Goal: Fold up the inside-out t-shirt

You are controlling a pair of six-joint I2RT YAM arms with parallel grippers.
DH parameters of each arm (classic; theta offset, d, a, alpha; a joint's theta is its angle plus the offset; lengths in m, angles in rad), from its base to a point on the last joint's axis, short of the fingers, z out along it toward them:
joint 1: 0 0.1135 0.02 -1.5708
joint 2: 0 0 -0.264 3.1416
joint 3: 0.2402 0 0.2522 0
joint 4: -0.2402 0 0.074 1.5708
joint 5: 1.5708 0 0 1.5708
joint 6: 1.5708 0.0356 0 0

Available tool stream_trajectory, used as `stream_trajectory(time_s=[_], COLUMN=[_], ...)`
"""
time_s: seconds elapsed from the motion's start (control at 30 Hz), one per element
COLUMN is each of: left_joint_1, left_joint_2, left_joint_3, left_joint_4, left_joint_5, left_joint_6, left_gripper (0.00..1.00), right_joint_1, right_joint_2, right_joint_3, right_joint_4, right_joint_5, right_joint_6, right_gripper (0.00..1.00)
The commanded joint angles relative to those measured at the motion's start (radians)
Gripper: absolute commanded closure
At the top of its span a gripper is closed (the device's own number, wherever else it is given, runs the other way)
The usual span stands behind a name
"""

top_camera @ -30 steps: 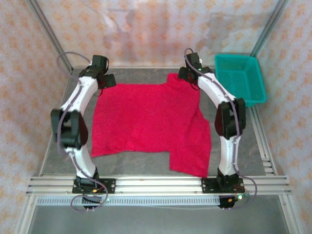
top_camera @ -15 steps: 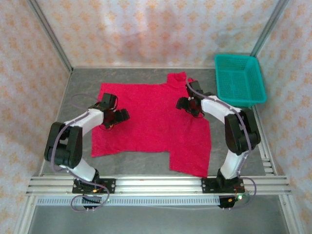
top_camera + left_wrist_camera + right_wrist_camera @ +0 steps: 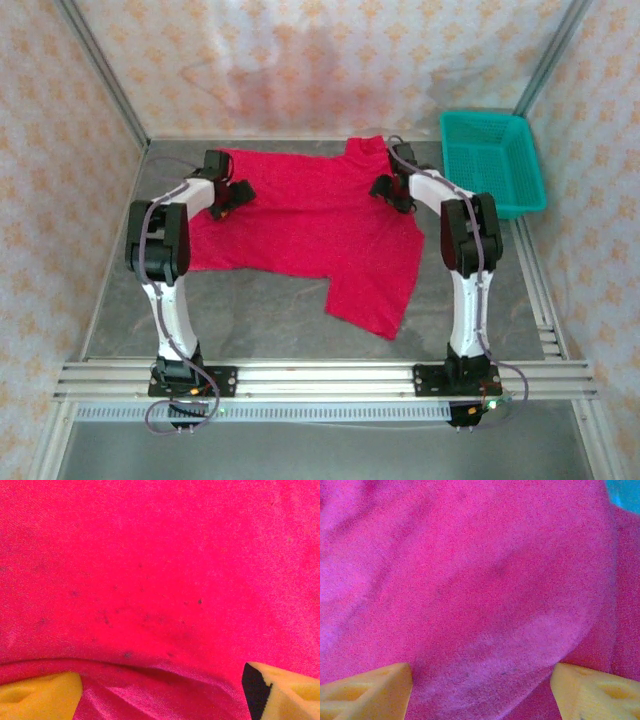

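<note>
Both arms reach farther out than half-second ago. T-shirt (image 3: 310, 230) slid toward far side of bench (image 3: 270, 320), near hem skewed. Left gripper (image 3: 228, 193) and right gripper (image 3: 390, 190) spread wide on cloth, clamping nothing. Looks like repositioning; fold not begun.

Pretty basic setup here: a mottled grey desk (image 3: 280, 320) boxed in by walls (image 3: 300, 60) with a peach floral print, thin metal posts (image 3: 103, 70) in the back corners. Aluminium rails (image 3: 320, 378) run across the near edge. A teal mesh basket (image 3: 480, 116) sits in the far right corner. Lighting's soft and even.
</note>
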Motion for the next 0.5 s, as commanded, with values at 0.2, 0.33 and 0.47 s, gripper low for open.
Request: stream_trajectory(time_s=[0.2, 0.33, 0.47], left_joint_1=[0.011, 0.056, 0.143], left_joint_2=[-0.372, -0.585, -0.690], left_joint_3=[-0.184, -0.307, -0.489], left_joint_4=[-0.174, -0.344, -0.333], left_joint_5=[-0.207, -0.300, -0.230], left_joint_6=[-0.007, -0.089, -0.111], left_gripper=[0.21, 0.29, 0.28], right_joint_1=[0.034, 0.091, 0.174], right_joint_2=[-0.197, -0.467, -0.683], right_joint_3=[-0.015, -0.277, -0.563], right_joint_4=[-0.214, -0.216, -0.187], right_joint_5=[0.002, 0.043, 0.088], right_joint_6=[-0.061, -0.013, 0.044], right_gripper=[0.25, 0.26, 0.29])
